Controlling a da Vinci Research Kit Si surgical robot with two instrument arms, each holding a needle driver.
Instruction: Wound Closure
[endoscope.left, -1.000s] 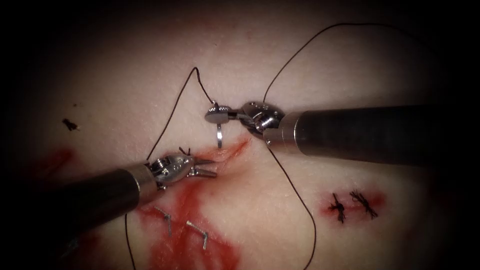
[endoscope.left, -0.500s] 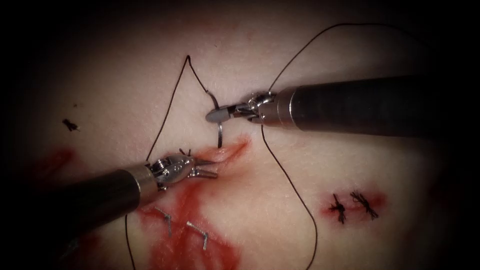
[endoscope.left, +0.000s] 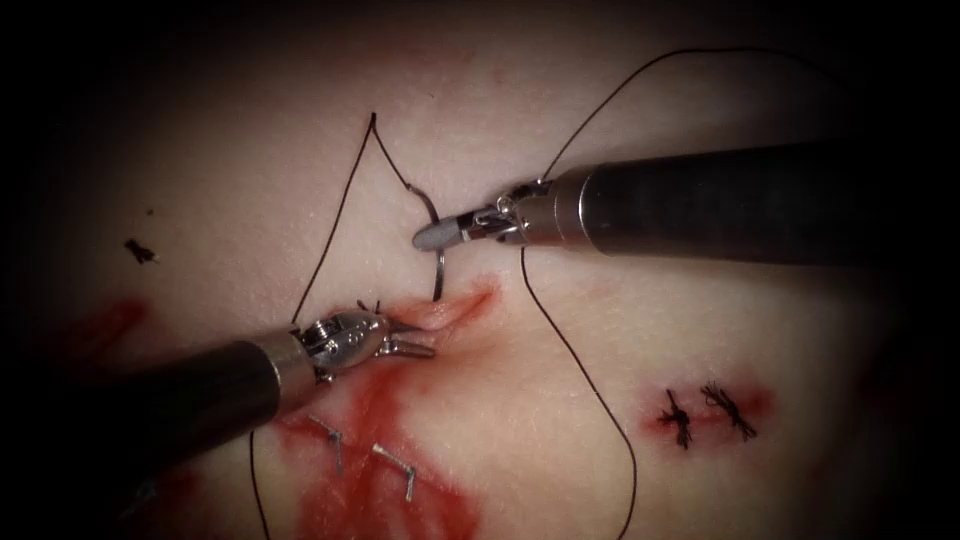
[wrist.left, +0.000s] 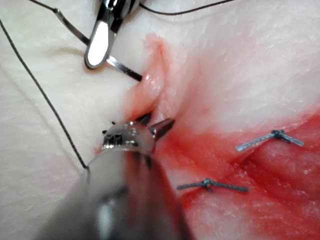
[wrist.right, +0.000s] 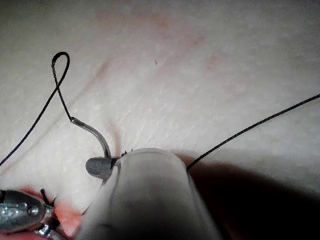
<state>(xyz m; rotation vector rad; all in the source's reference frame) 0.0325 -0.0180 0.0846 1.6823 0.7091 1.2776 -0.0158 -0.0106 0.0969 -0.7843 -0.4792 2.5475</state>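
The right hand (endoscope.left: 432, 236) is closed on the needle (endoscope.left: 437, 258), gripping it around the middle of its curve. The needle's tip points down at the upper edge of the cut (endoscope.left: 455, 305), and its blunt end, where the thread (endoscope.left: 335, 225) joins, rises above the hand. In the left wrist view the tip (wrist.left: 145, 77) appears to touch the raised lip of the tissue (wrist.left: 60, 165), though whether it has gone in cannot be told. Compared with a second ago, the right hand has rolled at the wrist and its shaft now lies flatter, with the needle kept over the same spot.

The left hand (endoscope.left: 410, 337) sits at the left end of the cut with its jaws parted. Its tips lie against the reddened edge of the tissue, and it holds nothing that can be seen.

As a judgement, placing the tip well here depends on three things: a firm grip, so the needle does not swivel; the tip meeting the tissue squarely; and the turn following the needle's own curve rather than pushing straight.

The thread runs up to a sharp bend above the needle, then down toward the left hand. A second length (endoscope.left: 590, 385) loops below the right hand. Both are slack and should be kept clear of the tip. Red fluid (endoscope.left: 380, 470) lies below the cut with two knotted blue-green stitches. Two earlier knots (endoscope.left: 705, 408) sit well to the right.
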